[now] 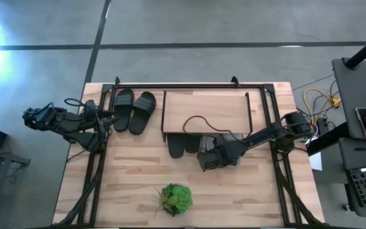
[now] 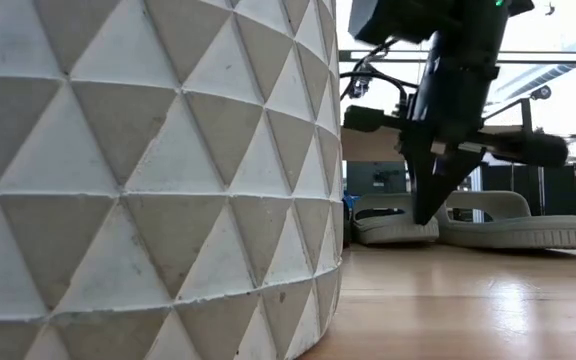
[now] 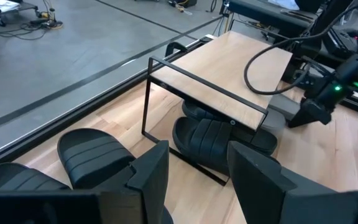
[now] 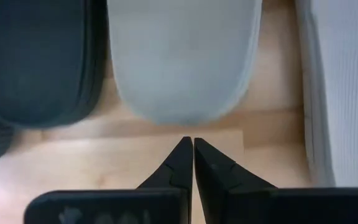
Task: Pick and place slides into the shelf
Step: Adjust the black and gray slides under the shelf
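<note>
The shelf (image 1: 205,109) stands mid-table, a wooden plank on a black wire frame. One black pair of slides (image 1: 133,111) lies flat to its left. A second black pair (image 1: 184,145) sticks heel-first out from under the plank. Two pale grey slides (image 4: 185,56) (image 4: 347,87) also lie there, soles on the table. My right gripper (image 4: 194,148) is shut. It points down just in front of one grey slide's heel, with bare wood between. My left gripper (image 3: 197,180) is open at the table's left edge, near the loose black pair (image 3: 95,152).
A small green plant (image 1: 175,198) in a white faceted pot (image 2: 148,170) stands near the table's near edge. A black cable (image 1: 199,121) loops over the shelf top. Black frame rails (image 1: 275,114) run along both table sides. Bare wood lies between plant and shelf.
</note>
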Robot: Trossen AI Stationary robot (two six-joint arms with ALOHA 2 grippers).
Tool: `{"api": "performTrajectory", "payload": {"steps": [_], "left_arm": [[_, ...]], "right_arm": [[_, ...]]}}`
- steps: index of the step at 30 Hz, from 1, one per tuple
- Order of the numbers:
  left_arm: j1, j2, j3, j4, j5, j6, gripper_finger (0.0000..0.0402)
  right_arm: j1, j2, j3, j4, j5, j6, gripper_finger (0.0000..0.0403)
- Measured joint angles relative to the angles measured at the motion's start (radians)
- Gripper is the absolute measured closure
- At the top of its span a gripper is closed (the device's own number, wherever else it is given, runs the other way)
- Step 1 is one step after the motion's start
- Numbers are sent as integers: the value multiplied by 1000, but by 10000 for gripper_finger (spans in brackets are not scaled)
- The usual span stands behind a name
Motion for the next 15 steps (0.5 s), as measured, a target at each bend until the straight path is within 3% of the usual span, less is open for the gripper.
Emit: {"api": "performTrajectory", "payload": {"steps": [6, 11, 15], "left_arm": [[0, 0, 0, 0, -1, 0, 252], [0, 2, 0, 0, -2, 1, 252], [0, 4, 0, 0, -3, 1, 252]], "right_arm": [[85, -2, 68, -51, 11, 87, 394], [191, -2, 146, -241, 60, 254, 394], [259, -2, 195, -329, 20, 284, 394]]}}
